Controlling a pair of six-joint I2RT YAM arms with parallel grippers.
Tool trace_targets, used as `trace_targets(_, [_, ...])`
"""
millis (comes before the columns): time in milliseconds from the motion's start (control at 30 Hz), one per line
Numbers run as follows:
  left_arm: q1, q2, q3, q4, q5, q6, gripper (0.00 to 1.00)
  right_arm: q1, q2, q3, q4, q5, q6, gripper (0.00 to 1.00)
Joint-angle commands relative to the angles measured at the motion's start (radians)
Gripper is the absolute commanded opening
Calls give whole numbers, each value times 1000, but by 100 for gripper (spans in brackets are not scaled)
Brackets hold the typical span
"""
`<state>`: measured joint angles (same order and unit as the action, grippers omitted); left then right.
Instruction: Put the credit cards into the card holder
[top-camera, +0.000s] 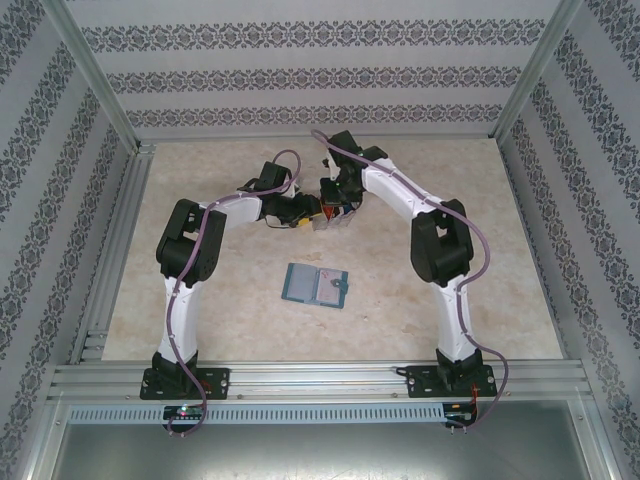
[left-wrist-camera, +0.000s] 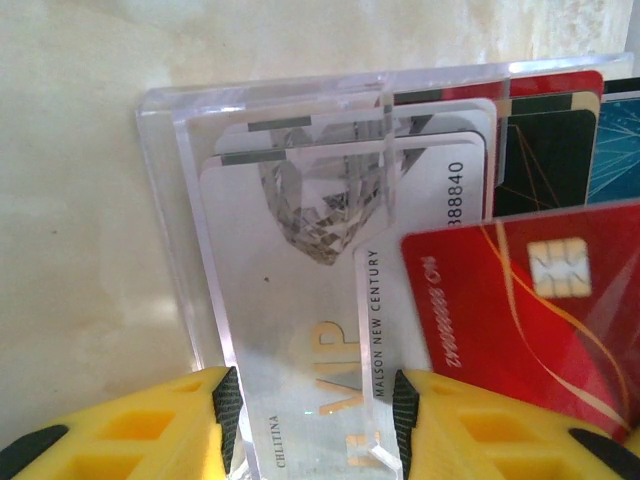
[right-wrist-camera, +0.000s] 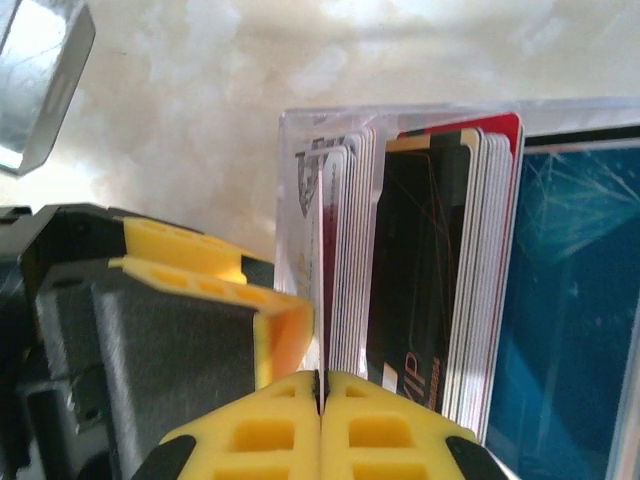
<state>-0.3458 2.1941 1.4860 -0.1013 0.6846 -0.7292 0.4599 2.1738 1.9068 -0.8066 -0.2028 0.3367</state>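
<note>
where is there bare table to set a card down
Bare table lies between the wallet and the front rail, on either side of the wallet out to the left arm and right arm, and along the back wall. Crowded: just beyond the wallet, where both arms meet at the clear card stand.

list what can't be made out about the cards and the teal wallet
Top view: small teal-blue bifold wallet, pocket contents too small.
Right wrist view: shut right gripper at the edges of the upright plastic cards; pinching one or not, unclear.
Left wrist view: red plastic chip card, cut by the frame edge and left gripper part open at the clear plastic slotted stand.
</note>
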Motion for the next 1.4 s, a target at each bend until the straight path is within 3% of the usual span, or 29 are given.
trace_targets(0, [2,-67,-28,-15,3,39,47,-9,-127,-75,71,-42,9,4])
trace_targets(467, [33,-456,-372,-49,-26,145,47,43,-630,-846,700,-242,278,6])
trace_targets(633, [32,-576,-505,-132,-53,211,47,124,-736,-1091,894,-215,411,6])
trace_targets(800, [33,-658,-648,-171,-19,221,47,250,-793,-1339,1127,-95,583,5])
trace_targets(1067, [29,-691,-797,-103,39,178,45,389,-794,-1470,1236,66,715,5])
trace_targets(1367, [18,-626,-819,-85,81,166,43,375,-842,-1538,1228,134,800,4])
